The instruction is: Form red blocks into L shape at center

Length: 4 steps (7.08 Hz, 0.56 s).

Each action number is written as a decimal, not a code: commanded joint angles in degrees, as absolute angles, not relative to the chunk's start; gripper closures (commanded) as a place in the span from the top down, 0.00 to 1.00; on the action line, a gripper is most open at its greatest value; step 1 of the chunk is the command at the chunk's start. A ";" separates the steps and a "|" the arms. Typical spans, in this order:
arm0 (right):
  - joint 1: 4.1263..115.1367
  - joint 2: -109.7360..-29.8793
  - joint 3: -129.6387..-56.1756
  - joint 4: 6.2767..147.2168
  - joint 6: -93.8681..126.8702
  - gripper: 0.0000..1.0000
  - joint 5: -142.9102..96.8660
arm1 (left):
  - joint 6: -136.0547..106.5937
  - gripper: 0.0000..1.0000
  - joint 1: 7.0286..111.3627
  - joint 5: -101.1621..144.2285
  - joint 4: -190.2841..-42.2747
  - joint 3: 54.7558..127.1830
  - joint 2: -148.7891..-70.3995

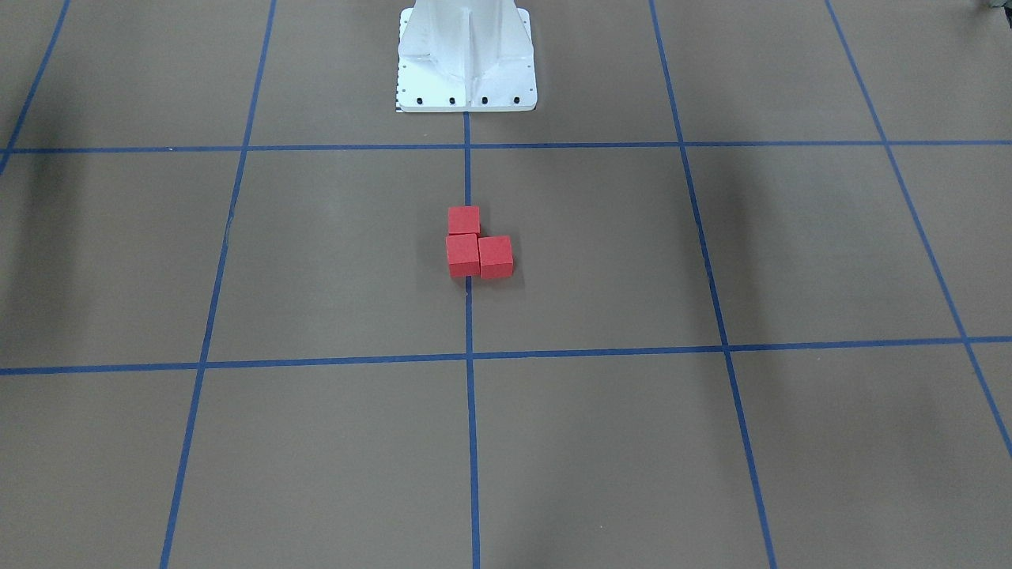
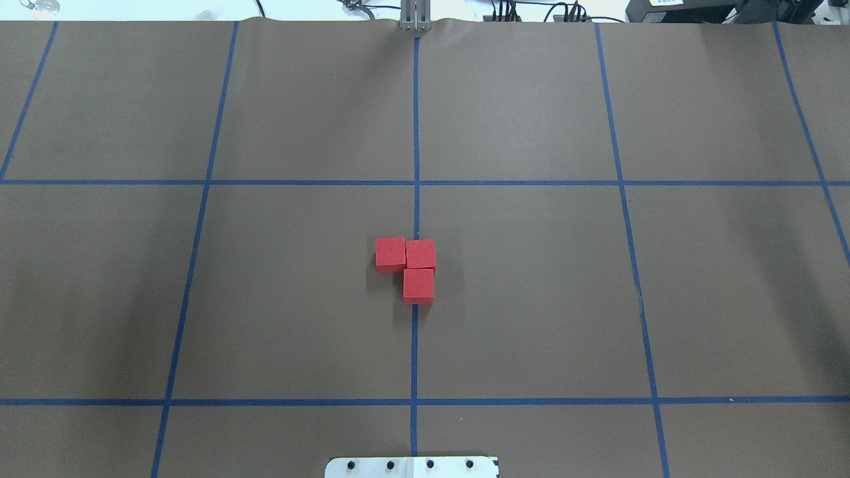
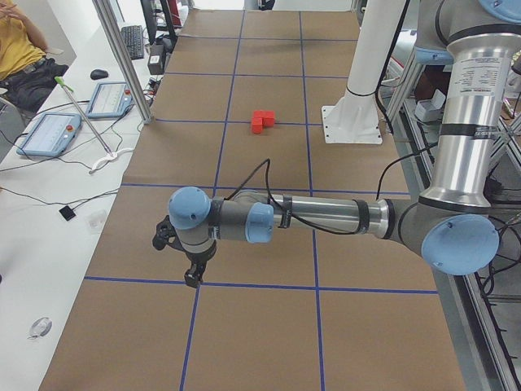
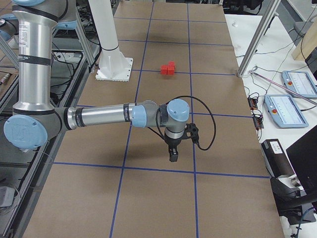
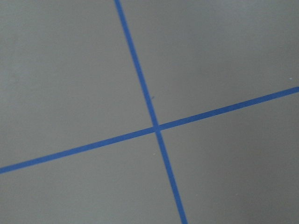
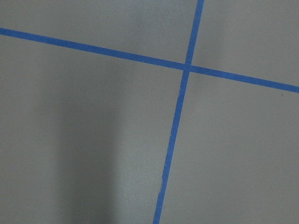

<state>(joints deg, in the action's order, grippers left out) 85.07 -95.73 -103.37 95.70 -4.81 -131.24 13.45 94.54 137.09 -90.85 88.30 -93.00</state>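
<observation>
The red blocks (image 2: 420, 253) sit touching in an L across the tape line at the center (image 2: 435, 219), so the shape looks finished. That is probably why they lie well apart from the left gripper (image 3: 192, 281) and right gripper (image 4: 173, 157). I cannot tell either's opening, but both hold nothing. No container shows.

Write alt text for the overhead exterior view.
Three red blocks form a touching L over the middle blue tape line of a brown gridded table. No arm shows; a white base plate edges the bottom.
</observation>
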 commanded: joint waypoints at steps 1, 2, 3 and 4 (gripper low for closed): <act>85.08 -95.89 -103.36 95.71 -4.75 0.99 -131.31 | 12.84 1.00 97.12 134.24 -90.62 88.59 -89.13; 85.08 -95.98 -103.27 95.71 -4.75 0.99 -131.31 | 8.92 1.00 97.03 130.82 -90.62 89.20 -89.38; 85.08 -95.98 -102.92 95.71 -4.75 0.99 -131.31 | 7.83 1.00 96.94 130.26 -90.70 89.64 -89.38; 85.08 -95.98 -102.92 95.71 -4.75 0.99 -131.31 | 8.08 1.00 96.77 130.43 -91.14 89.91 -88.51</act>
